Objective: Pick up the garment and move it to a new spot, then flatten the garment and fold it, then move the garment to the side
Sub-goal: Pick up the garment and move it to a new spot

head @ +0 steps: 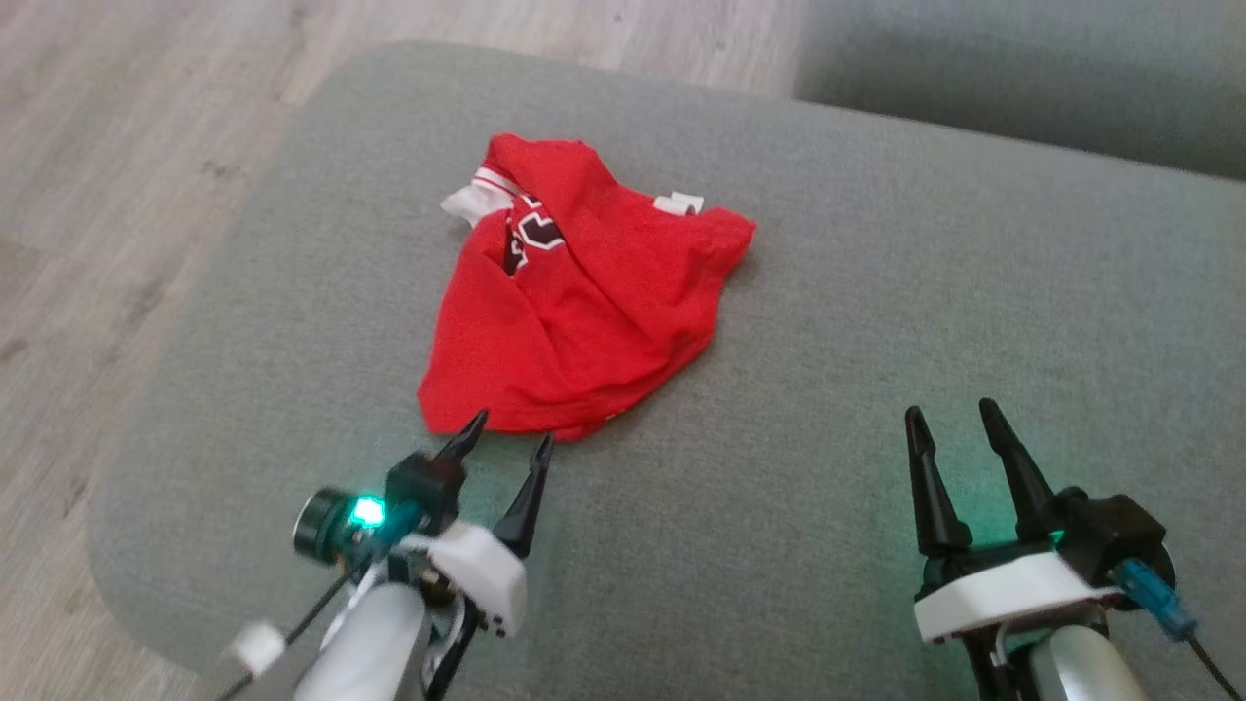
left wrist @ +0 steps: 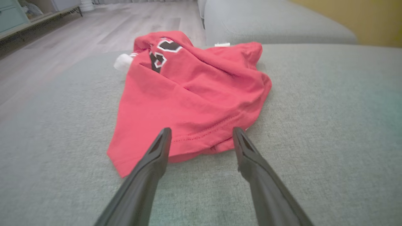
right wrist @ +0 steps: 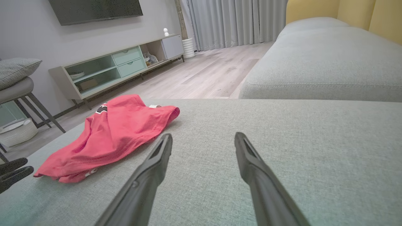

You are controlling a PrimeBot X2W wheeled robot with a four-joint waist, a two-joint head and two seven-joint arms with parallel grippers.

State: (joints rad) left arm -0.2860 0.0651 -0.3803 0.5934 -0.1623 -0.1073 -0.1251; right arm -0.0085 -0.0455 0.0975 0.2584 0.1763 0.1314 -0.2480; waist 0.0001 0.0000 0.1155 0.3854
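At 9 o'clock in the head view, bare wood floor runs off the rounded edge of the grey sofa cushion that carries everything. At 7 o'clock the left end effector hangs with its two dark fingers spread apart and nothing between them. The tips are right at the near hem of the red garment; whether they touch the cloth I cannot tell. The garment lies crumpled in a loose heap left of the cushion's middle, running from that hem toward 12 o'clock, a black-and-white print showing among its folds. By my reading the task is at its very start: nothing is lifted, and the move to a new spot, the flattening, the folding and the shift aside are all left. At 5 o'clock the right end effector is likewise spread wide and empty, well apart from the garment. At 1 o'clock a second cushion adjoins. The right wrist view shows a low cabinet, a chair and a basket across the floor, all well clear. Nothing blocks the hem; the likeliest snags are the bunched layers, which may lift unevenly, and the cushion's edge near at 9 o'clock.
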